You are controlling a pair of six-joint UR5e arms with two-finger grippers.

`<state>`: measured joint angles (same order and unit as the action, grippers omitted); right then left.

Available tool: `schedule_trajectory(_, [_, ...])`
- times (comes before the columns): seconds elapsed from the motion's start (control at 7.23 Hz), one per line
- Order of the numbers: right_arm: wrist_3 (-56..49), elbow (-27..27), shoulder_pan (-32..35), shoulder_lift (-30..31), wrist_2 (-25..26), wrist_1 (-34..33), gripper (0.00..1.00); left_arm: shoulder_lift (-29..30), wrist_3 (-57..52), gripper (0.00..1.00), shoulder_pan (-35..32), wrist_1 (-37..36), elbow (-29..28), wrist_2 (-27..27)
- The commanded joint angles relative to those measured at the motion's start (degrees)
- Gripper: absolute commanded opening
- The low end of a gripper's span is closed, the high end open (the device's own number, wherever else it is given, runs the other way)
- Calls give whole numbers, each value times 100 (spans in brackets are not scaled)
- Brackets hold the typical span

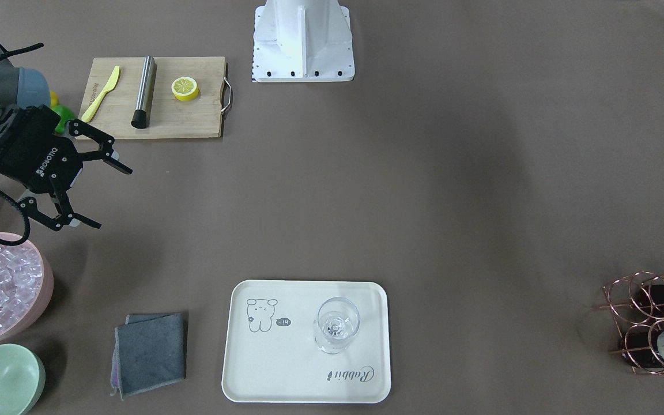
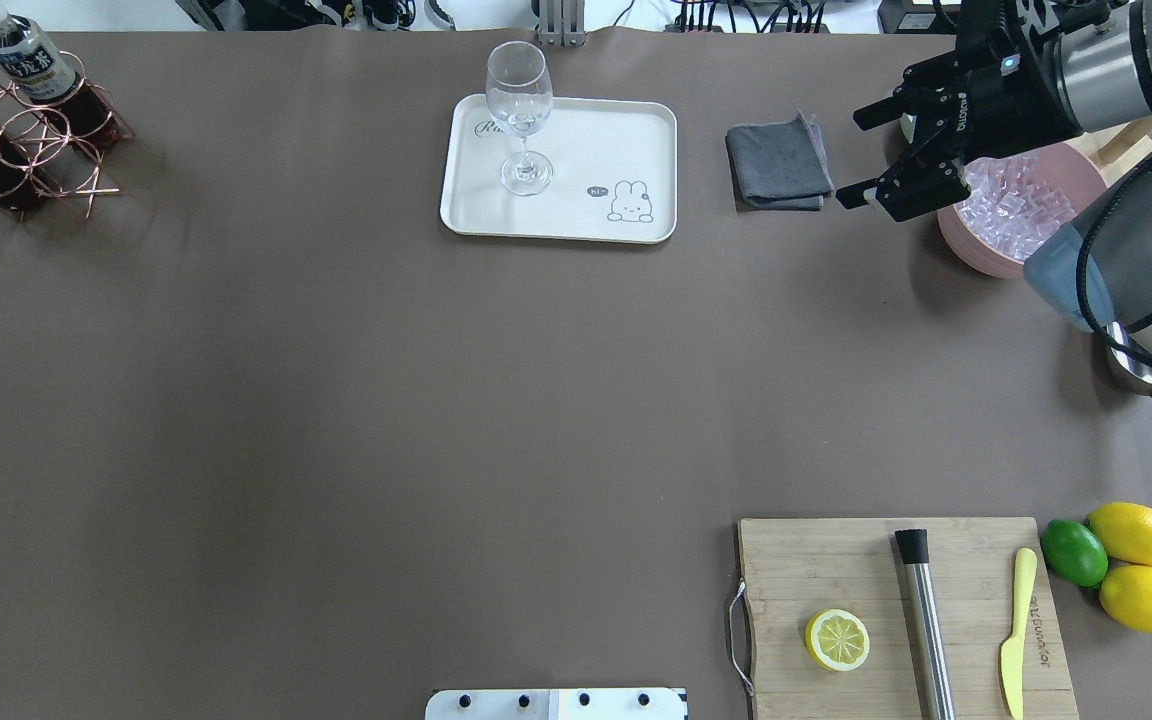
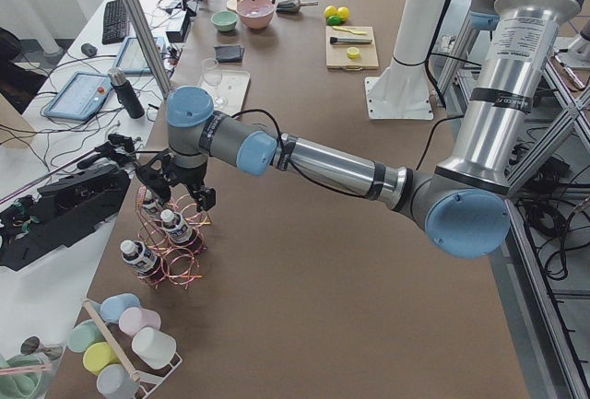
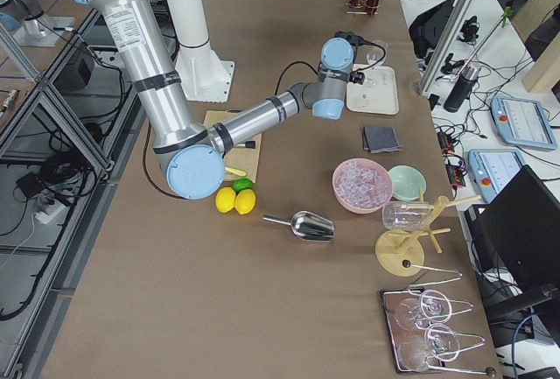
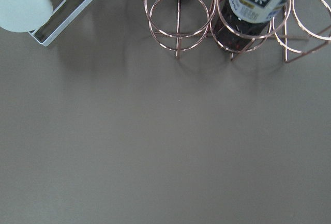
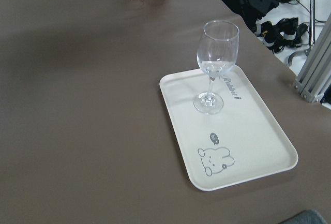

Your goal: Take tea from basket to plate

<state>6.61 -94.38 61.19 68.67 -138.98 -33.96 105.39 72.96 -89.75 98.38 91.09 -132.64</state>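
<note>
Hovering above basket (image 3: 175,256): left end effector (image 3: 178,198), showing only in side camera, fingers wide apart. Judging step: approaching tea (image 3: 174,226), not yet lifting it. Next move is calling for descent straddling white cap, firm closing, then straight lift clear of wire ring. Tea standing upright in basket cell just beneath end effector. Plate (image 2: 576,215) lying well apart along worktop, carrying wine glass (image 2: 519,110). Right end effector (image 2: 851,160) moving, fingers spread, empty, near pink ice bowl (image 2: 1016,220).
</note>
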Motion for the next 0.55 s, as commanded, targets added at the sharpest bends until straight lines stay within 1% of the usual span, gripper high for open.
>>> schedule_trajectory(0.0, [51,-46,-176,-91,273,773,100,280,1871,97,-613,434,-399,19])
schedule_trajectory(0.14, [112,250,-274,40,493,1516,100,298,2776,97,-605,1010,-634,237])
schedule_trajectory(0.28, [470,505,-396,-63,521,1967,99,428,4064,97,-474,1764,-976,726])
schedule_trajectory(0.42, [595,508,-432,-133,643,2137,98,465,4503,97,-56,2059,-1136,983])
